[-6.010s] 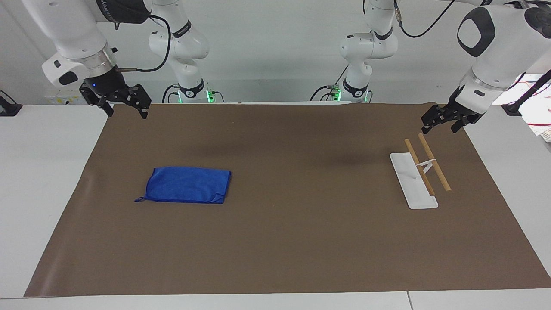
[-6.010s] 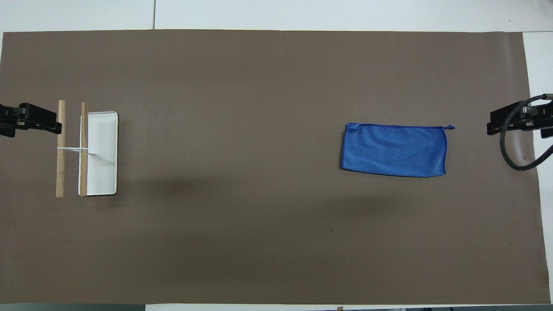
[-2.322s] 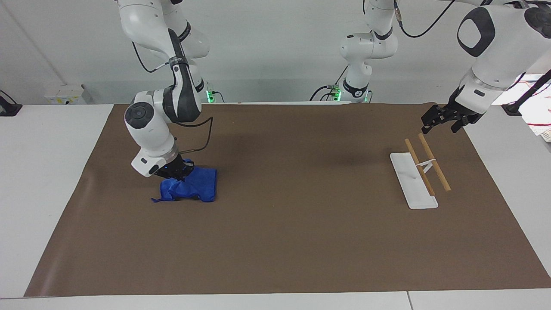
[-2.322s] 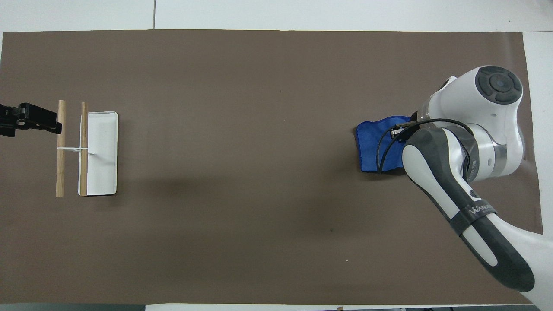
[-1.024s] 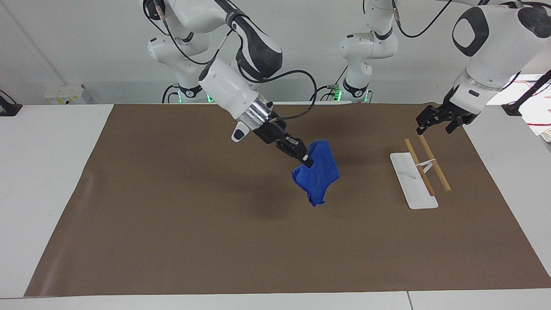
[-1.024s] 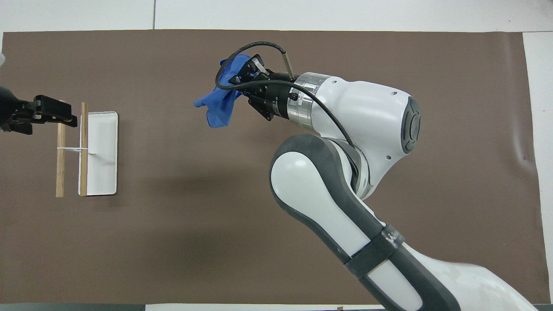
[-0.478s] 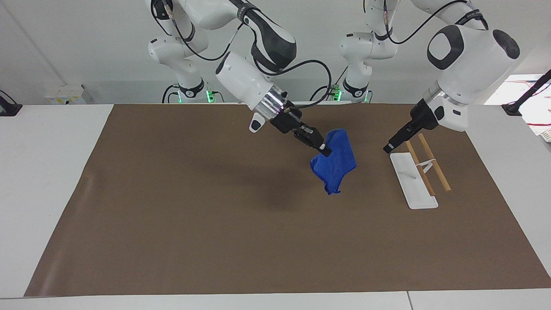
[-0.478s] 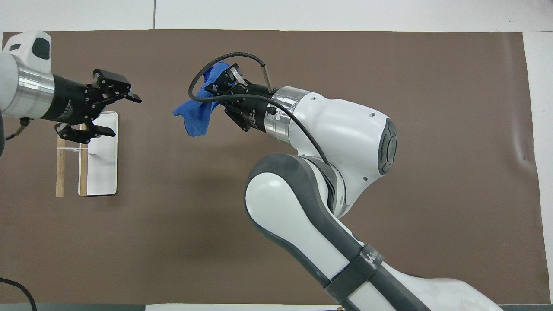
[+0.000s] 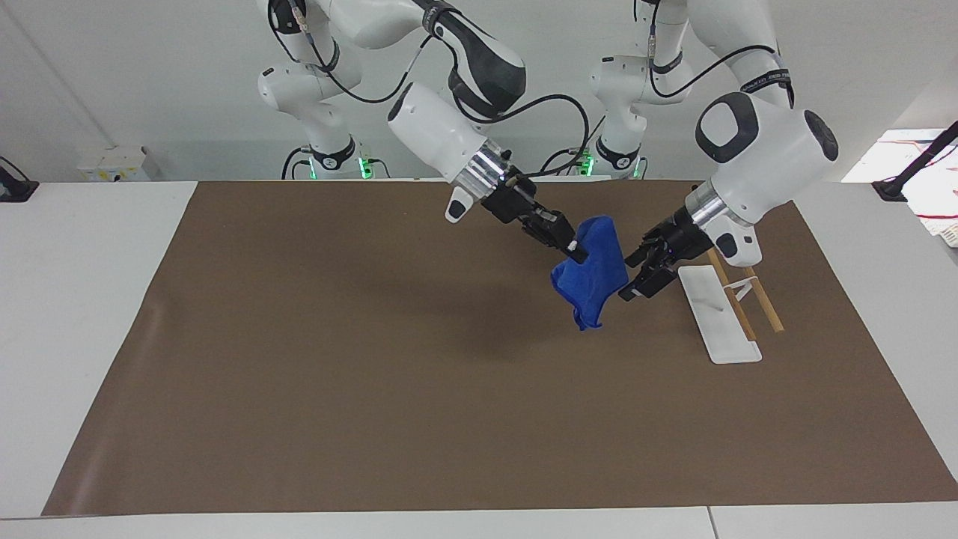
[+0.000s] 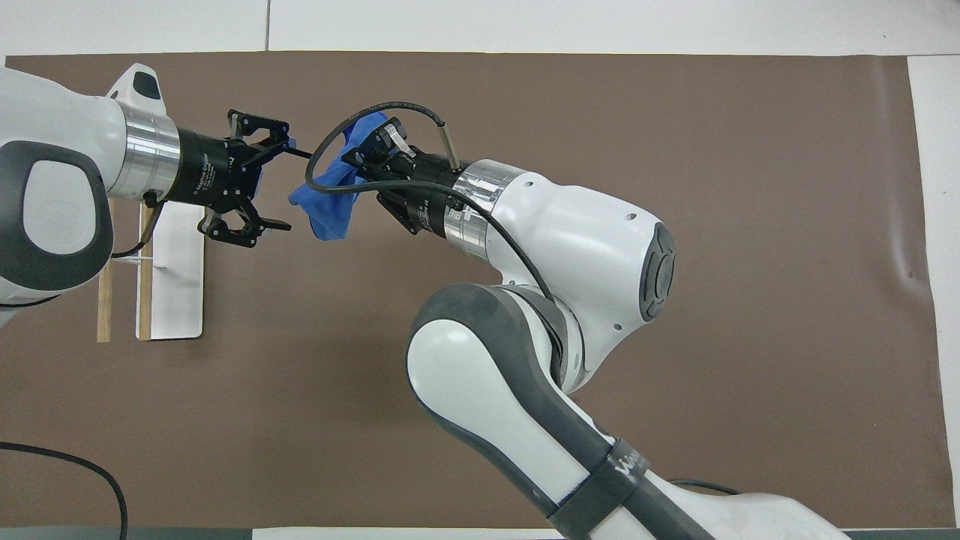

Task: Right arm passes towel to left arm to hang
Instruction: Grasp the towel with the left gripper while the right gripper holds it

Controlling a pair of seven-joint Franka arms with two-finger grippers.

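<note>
My right gripper (image 9: 572, 251) is shut on a bunched blue towel (image 9: 595, 281) and holds it in the air over the brown mat, toward the left arm's end. The towel hangs down from the fingers and also shows in the overhead view (image 10: 326, 206), where the right gripper (image 10: 364, 154) is partly covered by its cable. My left gripper (image 9: 631, 277) is open and level with the towel, its jaws spread right at the towel's edge; it also shows in the overhead view (image 10: 283, 187). I cannot tell whether it touches the cloth.
A towel rack with a white base (image 9: 715, 322) and two wooden bars (image 9: 760, 292) stands at the left arm's end of the mat, under the left wrist. In the overhead view its base (image 10: 180, 292) is partly covered by the left arm. The brown mat (image 9: 337, 389) covers the table.
The right arm lifted the towel off the mat and carried it toward the left arm's end. In the last half second the left gripper swung from over the rack to the towel's edge.
</note>
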